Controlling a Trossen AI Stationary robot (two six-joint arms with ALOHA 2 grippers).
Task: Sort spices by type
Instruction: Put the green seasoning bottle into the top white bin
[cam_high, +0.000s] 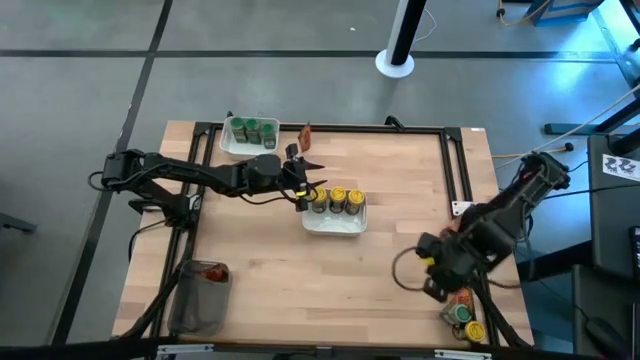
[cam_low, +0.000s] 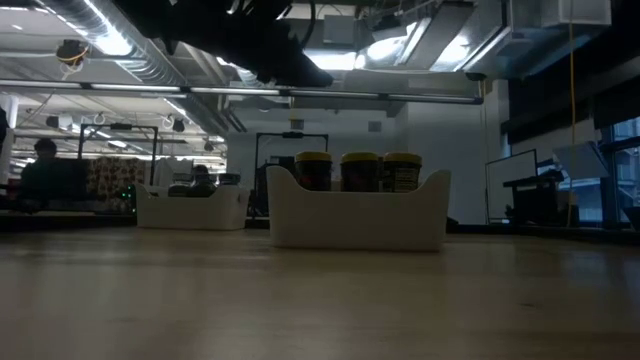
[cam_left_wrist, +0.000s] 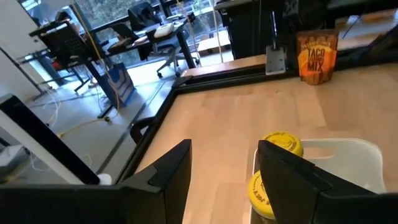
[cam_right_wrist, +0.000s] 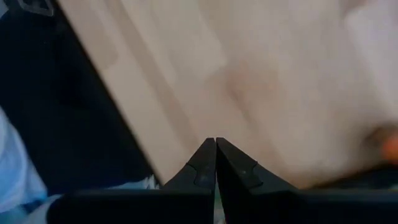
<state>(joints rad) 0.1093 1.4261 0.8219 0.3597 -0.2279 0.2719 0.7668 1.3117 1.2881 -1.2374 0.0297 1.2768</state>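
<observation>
A white tray in the middle of the table holds three yellow-lidded jars, which also show in the low view. My left gripper hovers at that tray's left end, open with only bare table between its fingers. One finger stands just in front of two yellow lids. A second tray at the far left holds green-lidded jars. A red-orange packet stands upright by the far edge. My right gripper is shut and points down over the near right corner.
A clear tub with red packets sits at the near left corner. A few loose spices lie at the near right corner beside my right arm: a green lid, a yellow lid and a red packet. A black frame edges the table.
</observation>
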